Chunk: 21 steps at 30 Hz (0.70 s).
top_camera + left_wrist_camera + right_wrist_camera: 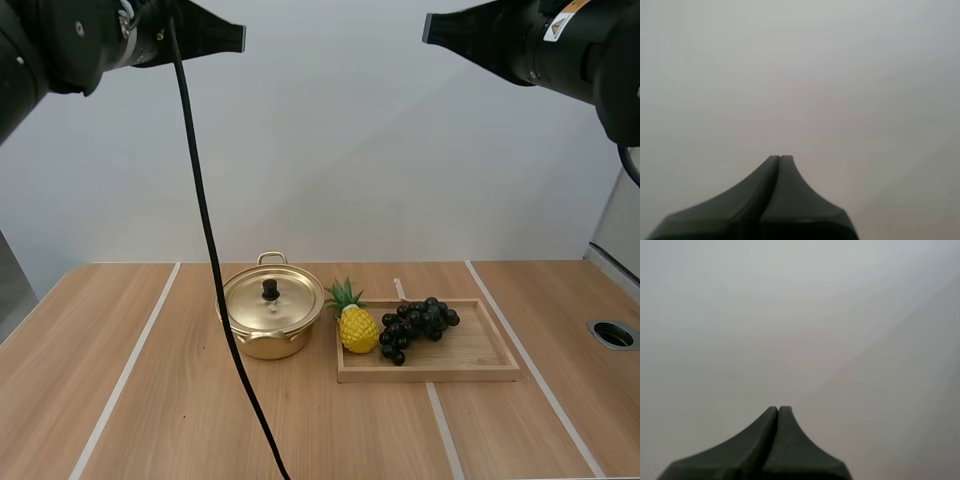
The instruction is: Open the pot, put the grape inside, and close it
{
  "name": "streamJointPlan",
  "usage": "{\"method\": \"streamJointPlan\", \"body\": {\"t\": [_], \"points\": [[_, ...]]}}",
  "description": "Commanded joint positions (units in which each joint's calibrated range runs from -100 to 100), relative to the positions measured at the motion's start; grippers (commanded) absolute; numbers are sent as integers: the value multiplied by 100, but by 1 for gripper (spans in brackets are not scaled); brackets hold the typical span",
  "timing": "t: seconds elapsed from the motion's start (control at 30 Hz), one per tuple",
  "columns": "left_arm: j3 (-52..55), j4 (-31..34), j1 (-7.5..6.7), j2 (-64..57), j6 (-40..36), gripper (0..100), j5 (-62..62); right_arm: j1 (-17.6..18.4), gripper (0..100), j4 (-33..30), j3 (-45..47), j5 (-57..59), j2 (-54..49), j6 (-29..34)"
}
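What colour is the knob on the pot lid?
The small round knob is black, clearest in the high view.

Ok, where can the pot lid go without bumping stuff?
Bare table left of the pot, and all along the front. The right end of the wooden tray is free too. It is crowded where the pineapple stands between the pot and the grapes.

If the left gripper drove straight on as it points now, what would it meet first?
Probably just the plain grey wall: nothing else lies ahead of the shut left gripper. The pot sits well below its line. Depth is unclear.
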Motion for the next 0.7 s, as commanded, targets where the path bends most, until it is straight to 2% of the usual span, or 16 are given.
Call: {"method": "streamJointPlan", "body": {"t": [0.0,0.17,0.27,0.3,0.33,0.37,0.4,0.43,0.47,0.67], "points": [[-48,-90,9,41,11,0,158,-26,0,-25,-63,-37,-30,-25],[-48,-90,9,41,-195,1,245,-26,0,1,-63,-14,-30,-25],[-48,-90,9,41,-307,15,513,-26,0,1,-63,58,-30,-25],[-48,-90,9,41,-307,26,634,-26,4,1,-63,84,-30,-10],[-48,-79,9,41,-318,39,766,-26,12,1,-63,147,-30,41],[-48,-65,9,41,-318,50,874,-26,35,1,-63,273,-30,232],[-48,-65,9,41,-318,67,996,-26,53,1,-63,376,-30,404],[-48,-65,9,41,-275,87,1118,-26,79,1,-63,530,-30,625],[-48,-65,9,41,-150,100,1218,-26,100,1,-63,676,-30,816],[-48,-160,9,41,982,100,1748,-26,100,-60,-63,863,-30,867]]}}
